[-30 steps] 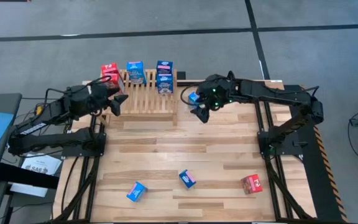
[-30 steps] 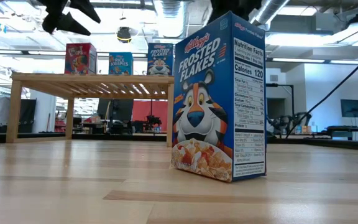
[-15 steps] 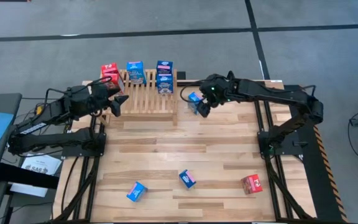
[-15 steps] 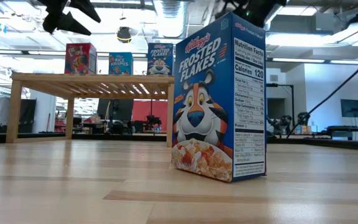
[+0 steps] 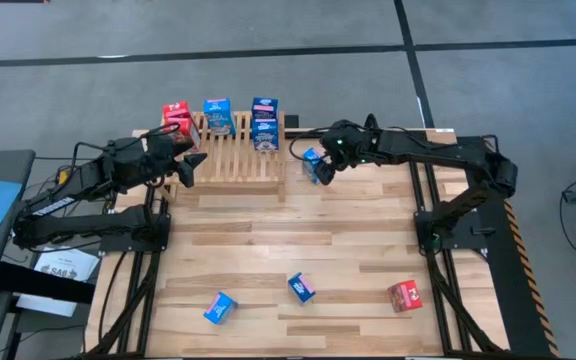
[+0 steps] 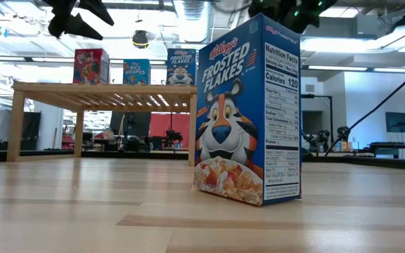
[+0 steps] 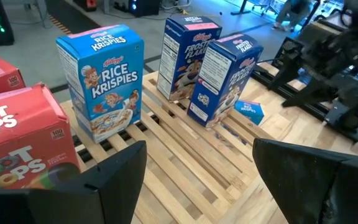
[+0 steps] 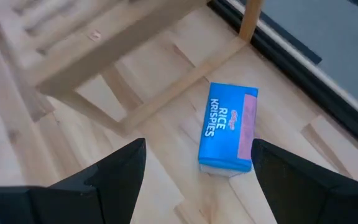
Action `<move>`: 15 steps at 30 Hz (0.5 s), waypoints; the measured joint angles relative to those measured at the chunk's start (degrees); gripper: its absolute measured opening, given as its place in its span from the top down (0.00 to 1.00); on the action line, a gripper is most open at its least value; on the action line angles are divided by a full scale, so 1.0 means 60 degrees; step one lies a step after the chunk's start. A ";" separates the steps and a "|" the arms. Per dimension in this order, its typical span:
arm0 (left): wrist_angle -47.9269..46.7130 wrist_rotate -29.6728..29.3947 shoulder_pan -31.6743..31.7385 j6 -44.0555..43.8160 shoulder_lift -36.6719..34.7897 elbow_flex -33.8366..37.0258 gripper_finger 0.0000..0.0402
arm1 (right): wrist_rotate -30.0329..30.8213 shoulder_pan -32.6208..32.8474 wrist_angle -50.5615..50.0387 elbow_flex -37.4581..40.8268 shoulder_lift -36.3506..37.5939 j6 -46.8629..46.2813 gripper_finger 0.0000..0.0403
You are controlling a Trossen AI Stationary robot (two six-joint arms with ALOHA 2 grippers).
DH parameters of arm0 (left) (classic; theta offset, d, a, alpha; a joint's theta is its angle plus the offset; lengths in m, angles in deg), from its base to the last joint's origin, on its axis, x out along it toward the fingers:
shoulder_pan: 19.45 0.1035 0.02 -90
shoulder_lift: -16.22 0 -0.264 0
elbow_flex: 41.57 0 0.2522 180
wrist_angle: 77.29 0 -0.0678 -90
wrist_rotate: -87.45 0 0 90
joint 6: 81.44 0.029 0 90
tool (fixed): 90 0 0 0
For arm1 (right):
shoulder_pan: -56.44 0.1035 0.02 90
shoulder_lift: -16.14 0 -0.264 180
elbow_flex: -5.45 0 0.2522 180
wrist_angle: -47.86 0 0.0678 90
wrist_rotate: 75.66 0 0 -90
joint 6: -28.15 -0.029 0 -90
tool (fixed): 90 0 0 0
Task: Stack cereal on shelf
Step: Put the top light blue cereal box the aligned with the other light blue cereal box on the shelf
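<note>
since the earlier frame our right gripper (image 5: 320,170) has pulled back toward 1 o'clock and now hangs over the rice krispies box (image 8: 229,127), which stands upright on the table (image 5: 268,250) just beside the shelf (image 5: 233,160), at its 3 o'clock side. its fingers are spread and hold nothing; we judge it is lining up to take this box. our left gripper (image 7: 197,180) waits over the 9 o'clock end of the shelf, also spread and empty, clear of the standing boxes. five boxes already stand on the shelf. three more lie on the table toward 6 o'clock, a blue box (image 5: 220,307), another blue box (image 5: 301,287) and a red box (image 5: 405,295).
</note>
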 joint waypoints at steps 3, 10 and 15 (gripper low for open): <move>-0.0044 -0.0007 0.0000 -0.0004 0.0000 0.0000 0.29 | 0.0212 -0.0019 0.0130 -0.0006 -0.0252 0.0072 0.21; -0.0144 -0.0008 0.0000 -0.0007 0.0000 0.0000 0.29 | 0.0987 -0.0004 0.0246 0.0012 -0.1122 0.0258 0.21; -0.0144 -0.0011 0.0000 -0.0007 0.0000 0.0000 0.29 | 0.1259 -0.0016 0.0440 0.0008 -0.1570 0.0255 0.21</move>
